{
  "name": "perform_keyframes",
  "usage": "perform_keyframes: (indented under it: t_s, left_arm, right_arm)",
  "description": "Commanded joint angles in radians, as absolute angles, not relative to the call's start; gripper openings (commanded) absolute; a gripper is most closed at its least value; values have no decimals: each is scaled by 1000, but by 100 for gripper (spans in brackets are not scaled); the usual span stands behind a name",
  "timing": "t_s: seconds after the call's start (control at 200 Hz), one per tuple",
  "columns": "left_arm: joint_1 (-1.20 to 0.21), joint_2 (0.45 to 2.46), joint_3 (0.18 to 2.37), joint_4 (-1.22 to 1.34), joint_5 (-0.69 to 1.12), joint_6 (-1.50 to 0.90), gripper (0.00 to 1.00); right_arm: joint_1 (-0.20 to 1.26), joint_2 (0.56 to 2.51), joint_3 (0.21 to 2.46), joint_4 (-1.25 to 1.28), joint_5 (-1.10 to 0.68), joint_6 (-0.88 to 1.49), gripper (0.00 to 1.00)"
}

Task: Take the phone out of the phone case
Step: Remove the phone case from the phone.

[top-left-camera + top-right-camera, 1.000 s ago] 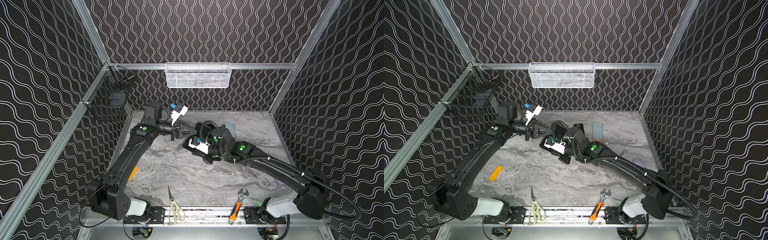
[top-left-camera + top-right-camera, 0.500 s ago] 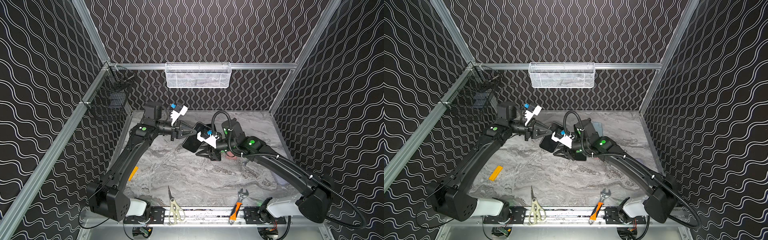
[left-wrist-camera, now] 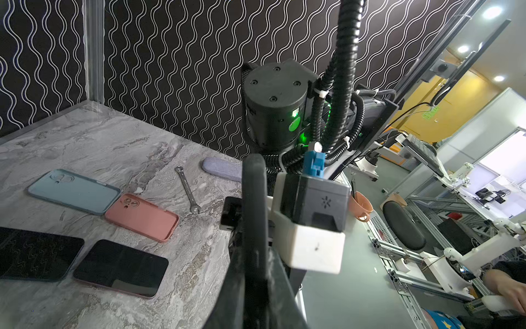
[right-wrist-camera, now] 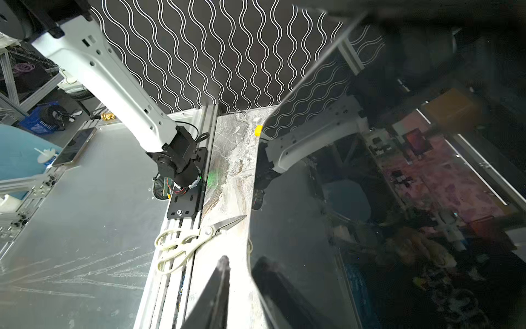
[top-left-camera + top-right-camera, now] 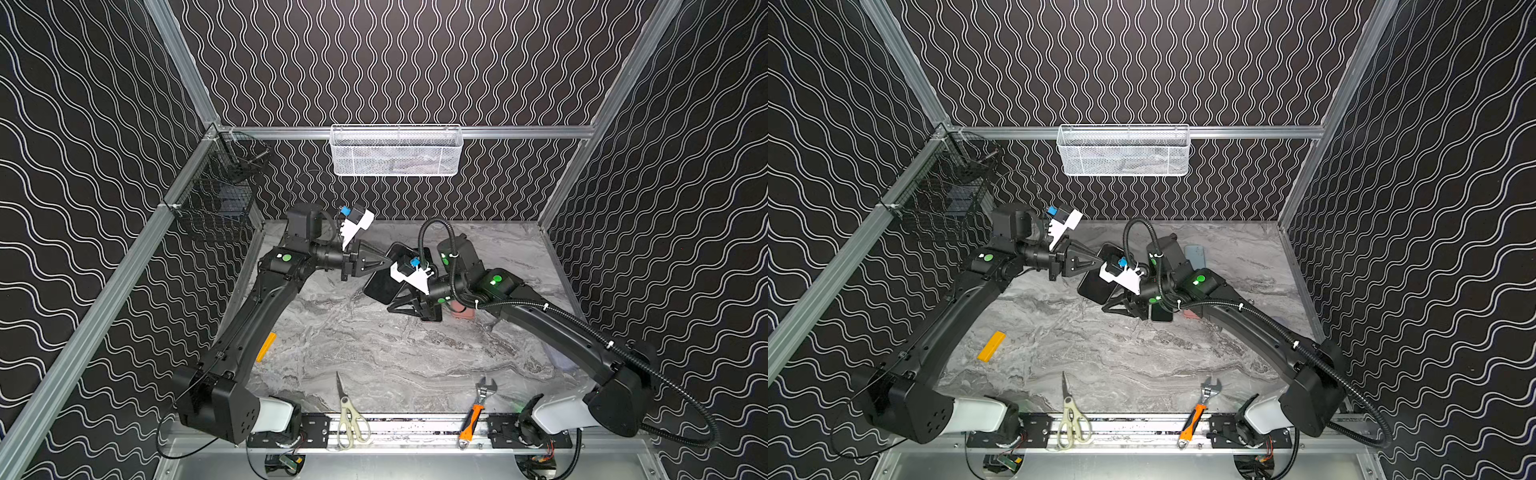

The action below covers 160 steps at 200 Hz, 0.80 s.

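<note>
Qty 2 arms. Left tool (image 5: 390, 262): jaws clamped on far end of phone (image 5: 384, 280). The phone is held tilted above the far-centre table (image 5: 374, 357) and sits in a black phone case (image 3: 253, 199), whose rim shows edge-on in left wrist view. Right tool (image 5: 391, 309): at the phone's near end, jaws apart. In right wrist view the screen edge lies by one finger (image 4: 264, 273); contact can't be told.

Item count, on table:
- Loose phones, qty 2, flat, screens up, side by side: dark-rimmed phone (image 3: 34, 253), pink-rimmed phone (image 3: 122, 267).
- Empty cases, qty 2, just beside each other: pale-blue case (image 3: 74, 190), pink case (image 3: 142, 218).
- Spanner (image 3: 187, 189), qty 1, right of the cases.
- Grey pouch (image 3: 222, 169), qty 1, by the right wall.
- Scissors (image 5: 349, 411), qty 1, near edge.
- Adjustable wrench (image 5: 478, 407), orange grip, qty 1, near edge.
- Orange block (image 5: 266, 347), qty 1, left side.

Containers, qty 2:
- White mesh basket (image 5: 395, 129), on far wall; contents unclear.
- Black wire basket (image 5: 216, 208), on left wall; contents unclear.
</note>
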<state>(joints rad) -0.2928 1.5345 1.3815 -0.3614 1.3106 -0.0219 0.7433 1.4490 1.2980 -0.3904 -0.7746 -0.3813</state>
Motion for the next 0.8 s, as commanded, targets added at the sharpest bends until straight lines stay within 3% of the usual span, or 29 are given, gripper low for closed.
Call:
perform_keyframes:
  t_s: [0.0, 0.36, 0.796]
  left_arm:
    - [-298, 1531, 1381, -320, 1356, -4, 0]
    - [-305, 1511, 1367, -301, 1361, -19, 0]
    - [-313, 1504, 1369, -290, 1364, -34, 0]
  right_arm:
    - [744, 1458, 1302, -322, -805, -345, 30]
    - [744, 1471, 1286, -252, -768, -309, 29]
    - [744, 1395, 1176, -124, -578, -276, 41]
